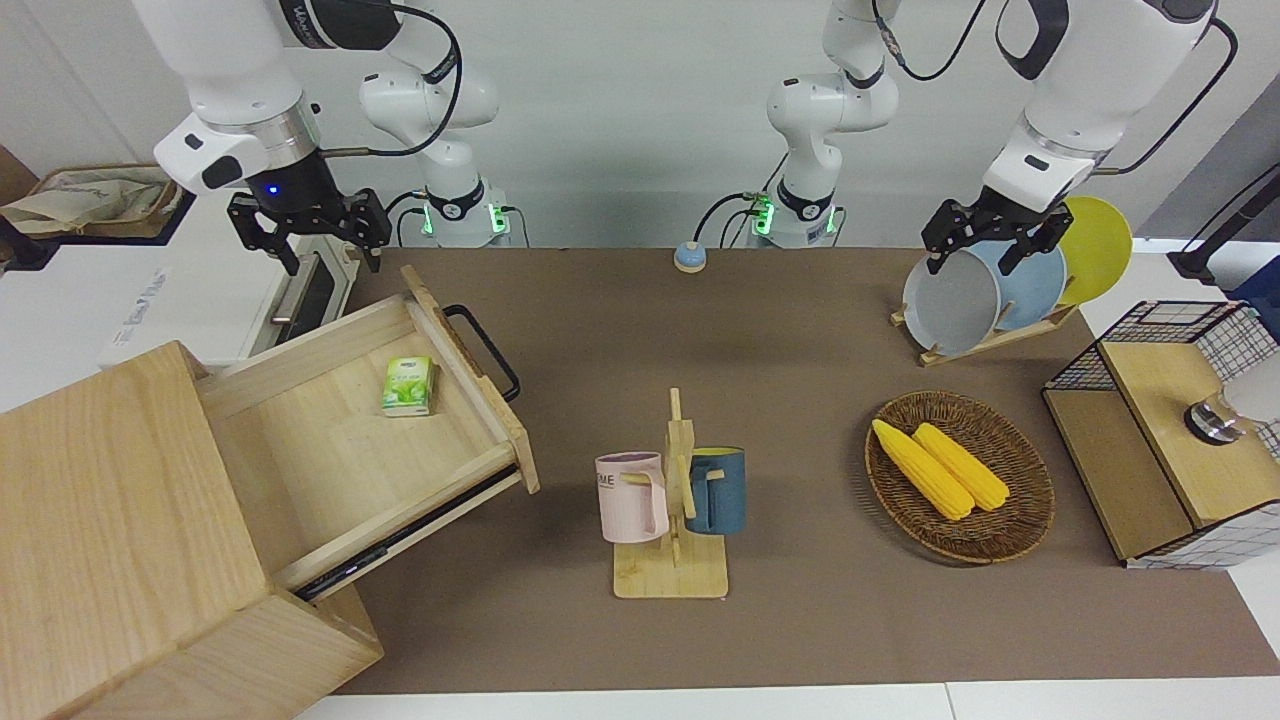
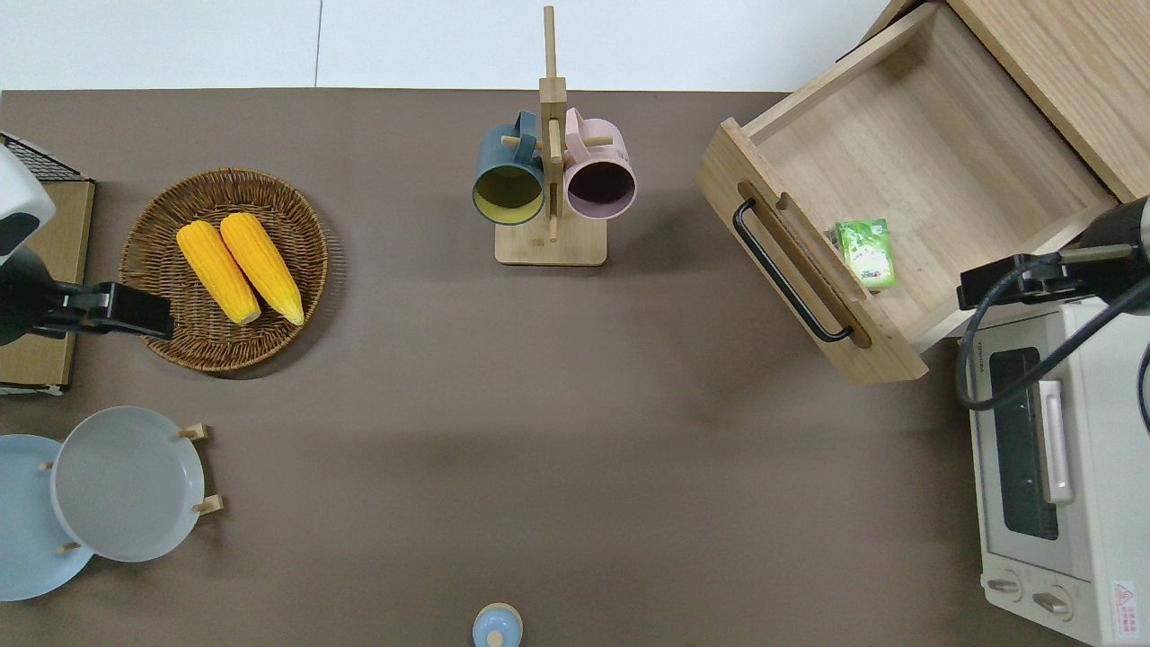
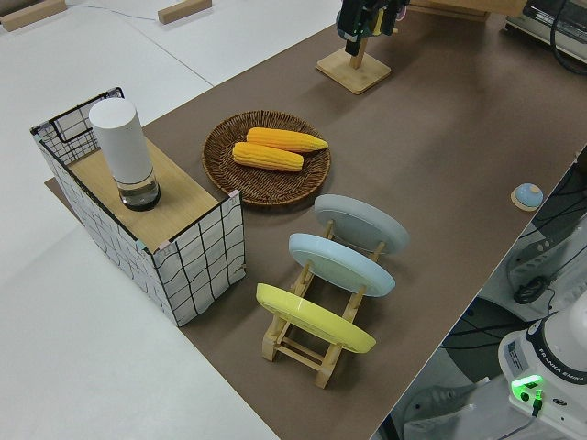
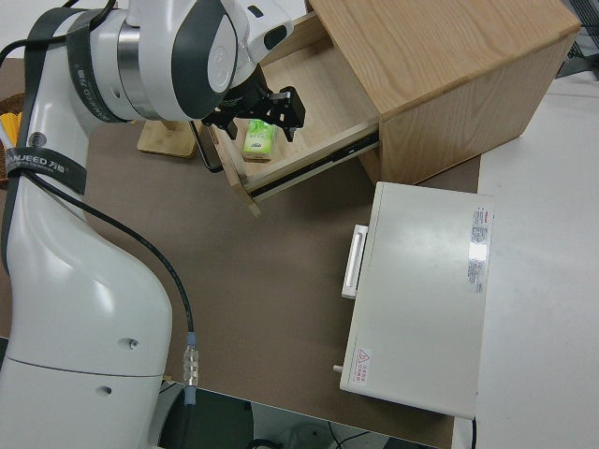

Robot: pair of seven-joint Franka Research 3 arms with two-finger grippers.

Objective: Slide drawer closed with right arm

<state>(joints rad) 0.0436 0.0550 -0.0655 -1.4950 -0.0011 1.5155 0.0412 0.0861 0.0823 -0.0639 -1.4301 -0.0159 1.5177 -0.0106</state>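
Front view: the wide shallow pale-wood drawer with a black loop handle stands pulled out of its large pale-wood box at the right arm's end of the table; the right arm's black two-finger gripper hangs with fingers spread. The left arm is parked. Overhead view: a small green packet lies inside the drawer, near its front panel. Right side view: a white toaster oven sits beside the box, nearer to the robots.

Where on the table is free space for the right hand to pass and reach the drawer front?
The brown mat is bare between the mug rack, the blue knob and the drawer, so its front panel is reachable. It is crowded where the right hand hangs, between drawer and toaster oven. The left arm is parked.
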